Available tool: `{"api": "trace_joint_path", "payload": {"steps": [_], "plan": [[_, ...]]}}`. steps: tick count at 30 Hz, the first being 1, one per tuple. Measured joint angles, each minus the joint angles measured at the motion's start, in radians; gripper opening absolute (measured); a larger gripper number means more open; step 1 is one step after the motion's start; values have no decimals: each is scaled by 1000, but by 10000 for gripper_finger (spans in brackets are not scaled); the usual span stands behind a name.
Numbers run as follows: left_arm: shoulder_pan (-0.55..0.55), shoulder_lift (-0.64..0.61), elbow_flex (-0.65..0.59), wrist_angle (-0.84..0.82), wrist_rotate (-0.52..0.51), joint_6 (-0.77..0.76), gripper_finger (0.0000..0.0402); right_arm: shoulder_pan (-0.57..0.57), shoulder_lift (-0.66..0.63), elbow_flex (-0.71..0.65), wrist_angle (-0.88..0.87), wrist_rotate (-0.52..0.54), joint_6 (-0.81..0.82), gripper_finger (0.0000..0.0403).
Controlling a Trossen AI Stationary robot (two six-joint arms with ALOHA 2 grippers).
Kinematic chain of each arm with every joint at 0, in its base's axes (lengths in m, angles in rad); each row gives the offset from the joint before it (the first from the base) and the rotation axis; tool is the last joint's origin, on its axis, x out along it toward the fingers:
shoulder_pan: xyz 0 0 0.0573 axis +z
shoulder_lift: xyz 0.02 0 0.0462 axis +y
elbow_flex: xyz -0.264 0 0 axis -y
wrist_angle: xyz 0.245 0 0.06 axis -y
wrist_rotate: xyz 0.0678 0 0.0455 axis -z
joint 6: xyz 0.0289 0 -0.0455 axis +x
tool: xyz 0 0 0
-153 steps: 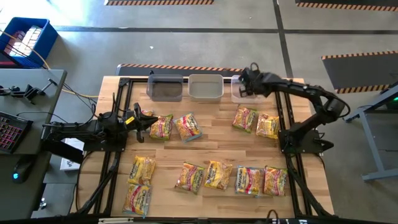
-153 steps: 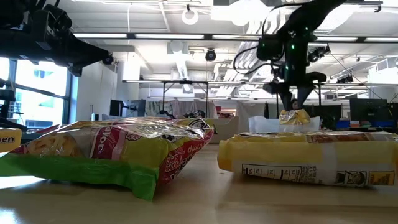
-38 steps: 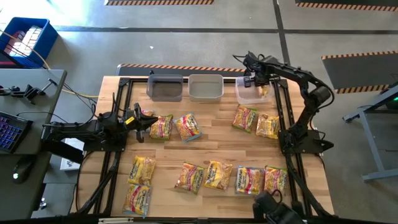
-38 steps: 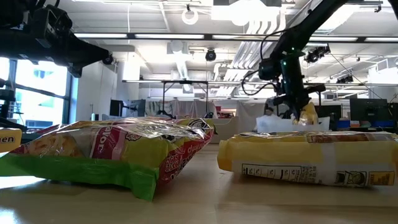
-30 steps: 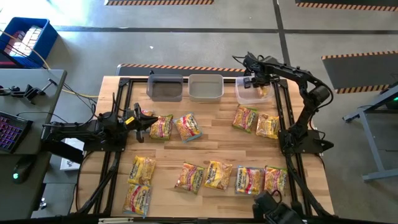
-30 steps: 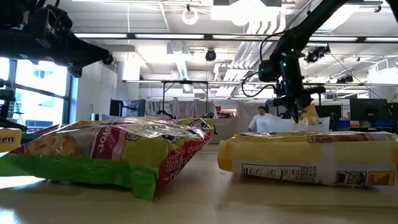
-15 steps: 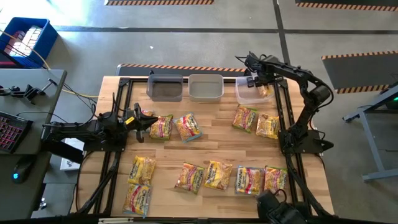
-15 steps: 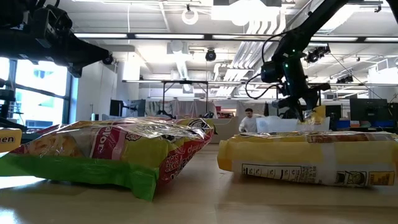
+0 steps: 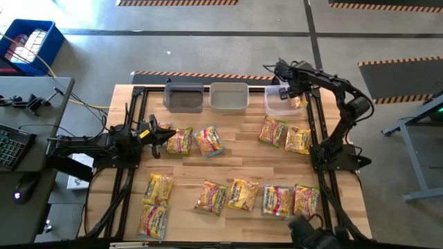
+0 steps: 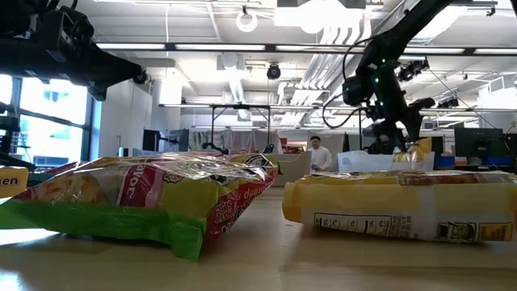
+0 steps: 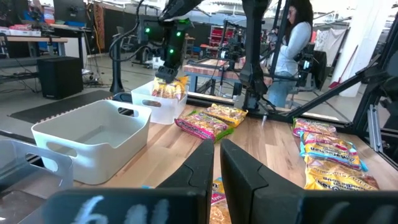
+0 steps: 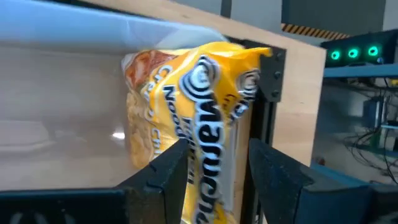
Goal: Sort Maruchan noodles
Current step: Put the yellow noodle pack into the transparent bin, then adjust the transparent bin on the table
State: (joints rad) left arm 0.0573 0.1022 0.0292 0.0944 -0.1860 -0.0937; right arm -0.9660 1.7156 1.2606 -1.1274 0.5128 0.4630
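Note:
Several yellow Maruchan noodle packets lie flat on the wooden table, two [image 9: 178, 140] [image 9: 210, 141] in front of my left gripper, two [image 9: 273, 131] [image 9: 299, 140] at right, and a row [image 9: 242, 194] along the near side. My right gripper [image 9: 291, 95] is over the clear bin [image 9: 275, 105] at the far right, part open around a yellow packet [image 12: 205, 93]. My left gripper [image 9: 158, 133] waits at the table's left, shut, above the wood. My right gripper has the yellow packet between its two fingers [image 12: 165, 174] near one end [image 12: 214, 134], coming from above and slanting down. The packet reaches below the fingers into the clear bin, by its right-hand wall [image 9: 296, 103]. Whether its lower end rests on the bin floor is hidden.
Three bins stand in a row at the far edge: dark grey [image 9: 184, 97], pale grey [image 9: 229, 96] and the clear one. Black frame rails [image 9: 315, 131] run along both sides of the table. A person [image 10: 315, 153] moves in the room beyond.
My right gripper has shifted a little toward the table's right edge over the clear bin, the yellow packet moving with it, and has closed a little. The person in the background has walked leftward in the low view.

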Motion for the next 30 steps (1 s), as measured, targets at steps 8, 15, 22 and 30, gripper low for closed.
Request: {"api": "trace_joint_path", "payload": {"steps": [8, 15, 22, 30], "plan": [[0, 0, 0, 0, -1, 0, 19, 28, -138, 0, 11, -72, -62, 148], [0, 0, 0, 0, -9, 0, 19, 131, -157, 1, 146, -296, -125, 65], [0, 0, 0, 0, -10, 0, 19, 207, -70, 1, 259, -390, -156, 20], [0, 0, 0, 0, -10, 0, 19, 199, 46, 1, 350, -413, -184, 3]]}}
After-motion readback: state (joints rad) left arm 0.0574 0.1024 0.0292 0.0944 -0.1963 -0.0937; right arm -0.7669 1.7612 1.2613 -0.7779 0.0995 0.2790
